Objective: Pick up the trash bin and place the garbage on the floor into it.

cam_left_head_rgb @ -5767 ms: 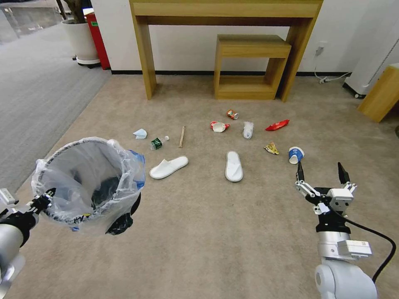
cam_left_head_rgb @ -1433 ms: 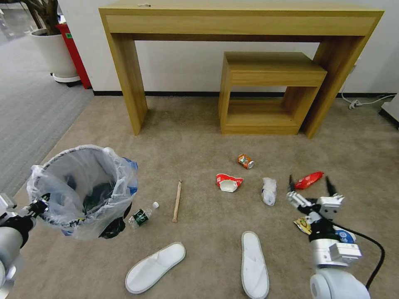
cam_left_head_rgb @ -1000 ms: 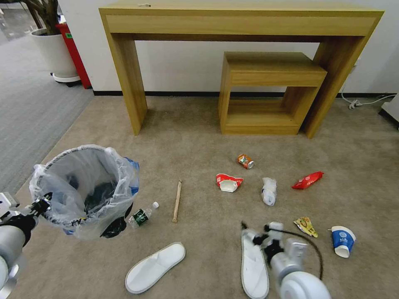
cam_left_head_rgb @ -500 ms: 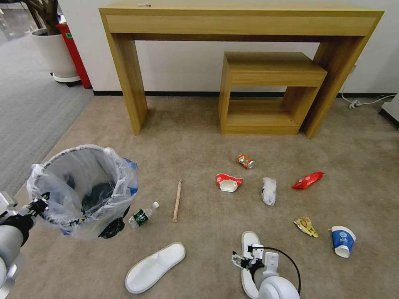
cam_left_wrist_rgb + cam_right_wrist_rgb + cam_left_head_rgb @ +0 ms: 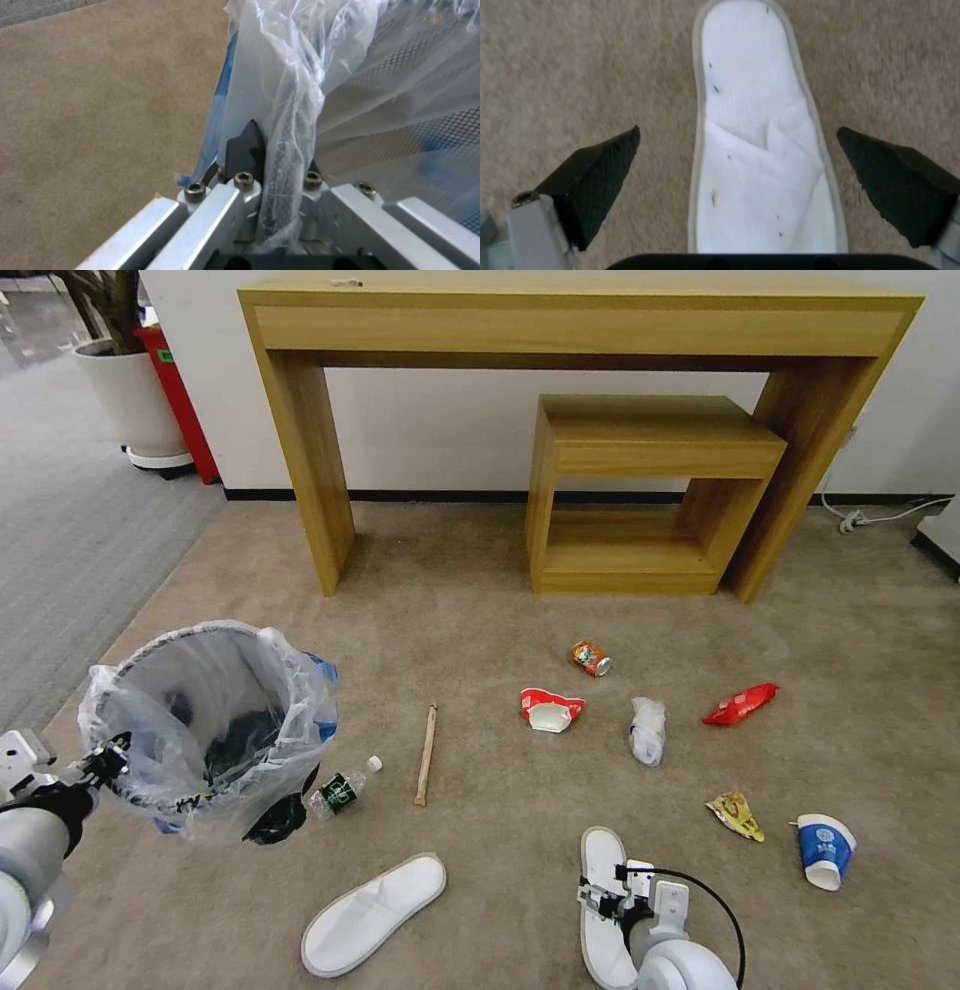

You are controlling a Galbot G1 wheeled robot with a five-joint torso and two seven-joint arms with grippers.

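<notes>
Nearest the robot, the right claw (image 5: 737,187) hangs low over the right-hand white slipper (image 5: 603,910), its two black fingers (image 5: 600,176) spread wide apart on either side of the slipper's width and not touching it, a stance that reads as lining up to pinch this piece of garbage across its middle. The right wrist view makes that plain, showing the slipper (image 5: 760,150) centred between the fingers with beige carpet on both sides, while the head view has the arm's own body hiding the fingertips. On the robot's left, the left claw (image 5: 112,757) is clamped on the rim of the trash bin (image 5: 215,725), holding it clear of the floor (image 5: 480,600) and tilted with its mouth up, likely so litter can be dropped in. The left wrist view shows the fingers (image 5: 245,150) pinching the mesh rim and the crinkled liner bag (image 5: 295,75) together. Farther out lie the other slipper (image 5: 375,913), the green-labelled bottle (image 5: 343,789), the wooden stick (image 5: 427,754), the crushed cups, wrappers and can (image 5: 590,657), before a wooden console (image 5: 580,330)
</notes>
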